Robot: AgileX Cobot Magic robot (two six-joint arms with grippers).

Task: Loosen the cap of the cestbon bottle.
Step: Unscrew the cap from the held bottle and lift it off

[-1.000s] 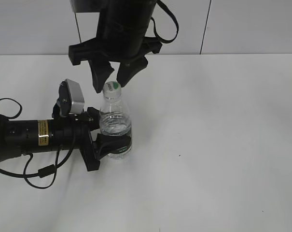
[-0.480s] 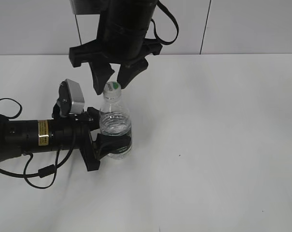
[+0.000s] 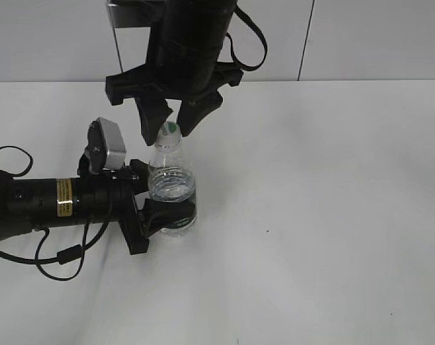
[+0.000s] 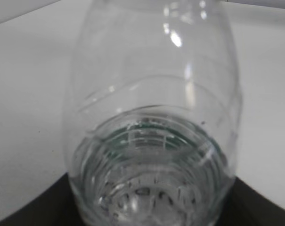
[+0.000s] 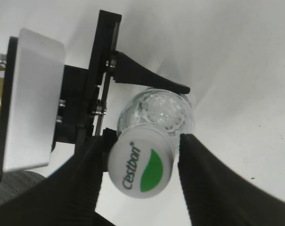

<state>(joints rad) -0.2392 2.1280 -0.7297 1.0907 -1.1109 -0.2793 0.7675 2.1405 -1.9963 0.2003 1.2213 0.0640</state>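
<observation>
The cestbon bottle point(image 3: 172, 181) stands upright on the white table, clear with a dark green label band low down. My left gripper point(image 3: 147, 210) is shut on its lower body from the left. In the left wrist view the bottle point(image 4: 151, 117) fills the frame between the dark jaws point(image 4: 151, 214). The white cap point(image 3: 169, 129) with its green mark sits on top. My right gripper point(image 3: 168, 123) hangs over it, open, one finger on each side. In the right wrist view the cap point(image 5: 141, 162) lies between the fingers point(image 5: 144, 141), close to the left one, with a gap on the right.
The left arm point(image 3: 52, 201) lies along the table at the left with its cables point(image 3: 59, 255). A white tiled wall point(image 3: 375, 36) runs behind the table. The left gripper's jaw point(image 5: 142, 77) shows beside the bottle in the right wrist view.
My right gripper has come down a little over the cap. The bottle and the left gripper have not moved.
</observation>
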